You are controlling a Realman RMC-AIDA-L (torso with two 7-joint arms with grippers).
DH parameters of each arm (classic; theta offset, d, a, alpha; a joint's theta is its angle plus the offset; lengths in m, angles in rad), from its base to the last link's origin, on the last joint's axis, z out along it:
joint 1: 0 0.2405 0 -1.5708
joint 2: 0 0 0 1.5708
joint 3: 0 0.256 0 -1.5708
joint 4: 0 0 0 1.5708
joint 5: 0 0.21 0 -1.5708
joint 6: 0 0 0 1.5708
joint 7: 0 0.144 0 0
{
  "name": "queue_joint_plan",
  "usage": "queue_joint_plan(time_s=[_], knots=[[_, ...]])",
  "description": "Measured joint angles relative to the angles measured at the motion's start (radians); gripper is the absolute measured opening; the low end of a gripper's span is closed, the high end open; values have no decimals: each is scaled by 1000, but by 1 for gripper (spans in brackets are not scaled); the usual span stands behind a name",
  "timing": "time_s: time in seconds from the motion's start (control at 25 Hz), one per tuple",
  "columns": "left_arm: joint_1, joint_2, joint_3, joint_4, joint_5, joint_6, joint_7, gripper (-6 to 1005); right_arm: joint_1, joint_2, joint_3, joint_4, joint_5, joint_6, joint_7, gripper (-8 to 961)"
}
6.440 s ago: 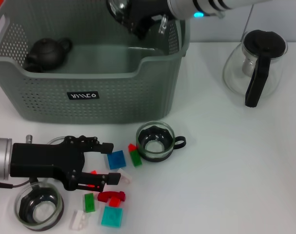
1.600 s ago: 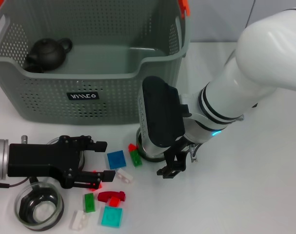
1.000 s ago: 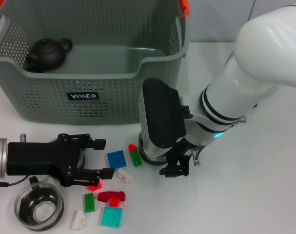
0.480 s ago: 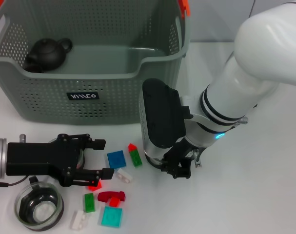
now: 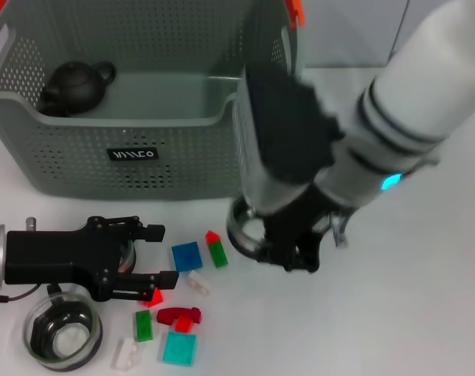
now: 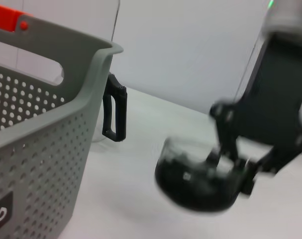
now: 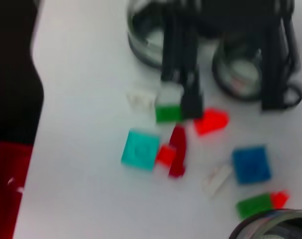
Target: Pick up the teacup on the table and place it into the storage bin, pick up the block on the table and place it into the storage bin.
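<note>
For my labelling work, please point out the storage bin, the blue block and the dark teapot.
storage bin (image 5: pixel 80 168): head view, on its perforated front wall.
blue block (image 5: pixel 186 255): head view, on its top face.
dark teapot (image 5: pixel 73 84): head view, on its round body, inside the bin.

Bright even light; motion blur, soft shadows.

Table (image 5: pixel 425 313): white, smooth top, evenly lit, fills most of the head view. Wall (image 6: pixel 190 45): plain pale grey, rising behind the table's far edge. Soft shadows lie on the tabletop.
</note>
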Motion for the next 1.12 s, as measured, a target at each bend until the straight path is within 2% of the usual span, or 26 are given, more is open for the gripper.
queue_joint_plan(time_s=[0.2, 0.4, 0.6, 0.8, 1.12], knots=[[0, 0, -3, 0, 2, 0, 7, 825, 22, 1, 124, -252, 28, -131, 43, 54], [0, 0, -3, 0, 1, 0, 9, 825, 69, 4, 179, -281, 54, -90, 18, 53], [0, 0, -3, 0, -1, 1, 9, 825, 126, 3, 224, -252, 66, 47, -18, 53], [-2, 1, -5, 0, -2, -2, 11, 825, 178, -2, 288, -95, 48, 236, -69, 53], [-5, 1, -6, 0, -2, -7, 11, 825, 257, -1, 368, 323, 86, 505, -299, 53]])
